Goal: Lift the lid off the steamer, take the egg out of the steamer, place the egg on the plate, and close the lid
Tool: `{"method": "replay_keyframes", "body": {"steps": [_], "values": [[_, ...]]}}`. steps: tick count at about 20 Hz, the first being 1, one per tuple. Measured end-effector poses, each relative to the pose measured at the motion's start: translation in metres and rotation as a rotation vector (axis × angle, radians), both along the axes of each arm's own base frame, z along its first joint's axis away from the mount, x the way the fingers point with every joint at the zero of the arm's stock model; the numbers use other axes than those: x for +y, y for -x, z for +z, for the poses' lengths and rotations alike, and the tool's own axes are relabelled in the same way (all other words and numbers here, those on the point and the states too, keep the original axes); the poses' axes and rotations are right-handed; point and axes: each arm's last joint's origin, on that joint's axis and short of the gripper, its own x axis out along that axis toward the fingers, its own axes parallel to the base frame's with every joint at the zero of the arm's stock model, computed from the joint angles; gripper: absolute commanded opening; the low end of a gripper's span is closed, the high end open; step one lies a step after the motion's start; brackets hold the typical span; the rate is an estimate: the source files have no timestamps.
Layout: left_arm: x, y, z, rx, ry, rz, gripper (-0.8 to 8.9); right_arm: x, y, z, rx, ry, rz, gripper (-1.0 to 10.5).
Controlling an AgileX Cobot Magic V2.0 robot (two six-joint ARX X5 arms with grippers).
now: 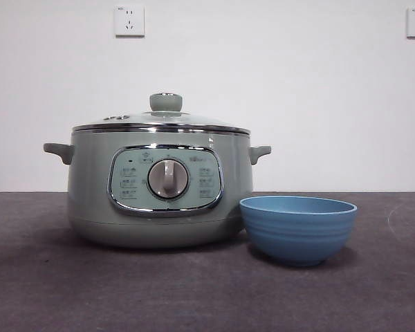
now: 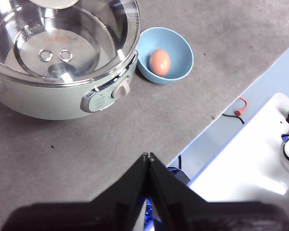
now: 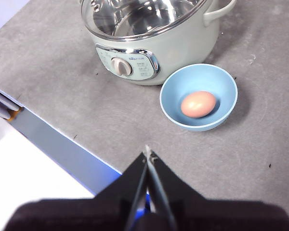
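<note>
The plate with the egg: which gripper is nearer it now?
Right, slightly. The right gripper hangs shut a short way back from the plate; the left gripper, also shut, sits farther off, nearer the steamer.

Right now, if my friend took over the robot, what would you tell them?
Left gripper: jaws shut, holding nothing, pulled back from the things.
Right gripper: the same.
The lid sits on the steamer.
The egg lies in the plate, which stands beside the steamer.
Done: every step, by the look of it.
Left: nothing that I can see.
</note>
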Motion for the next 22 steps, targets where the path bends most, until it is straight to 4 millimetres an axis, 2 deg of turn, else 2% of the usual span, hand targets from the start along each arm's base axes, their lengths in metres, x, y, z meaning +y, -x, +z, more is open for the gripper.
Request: {"method": "replay_keyframes", "body": {"steps": [3, 6, 9, 11, 13, 19, 22], "values": [[0.002, -0.008, 0.008, -0.166, -0.014, 0.050, -0.04, 0.000, 0.000, 0.000, 0.000, 0.000, 0.000, 0.0], [0.020, -0.014, 0.033, -0.585, 0.069, 0.116, -0.04, 0.000, 0.000, 0.000, 0.000, 0.000, 0.000, 0.0], [0.042, 0.000, 0.033, -0.895, 0.115, 0.190, -0.04, 0.000, 0.000, 0.000, 0.000, 0.000, 0.000, 0.0], [0.054, 0.011, 0.015, -1.001, 0.073, 0.305, -0.04, 0.000, 0.000, 0.000, 0.000, 0.000, 0.000, 0.0], [0.063, 0.018, -0.015, -1.044, 0.026, 0.413, -0.04, 0.000, 0.000, 0.000, 0.000, 0.000, 0.000, 0.0], [0.070, 0.023, -0.127, -0.951, -0.030, 0.503, -0.04, 0.000, 0.000, 0.000, 0.000, 0.000, 0.000, 0.0], [0.071, 0.020, -0.171, -0.895, -0.004, 0.535, -0.04, 0.000, 0.000, 0.000, 0.000, 0.000, 0.000, 0.0]]}}
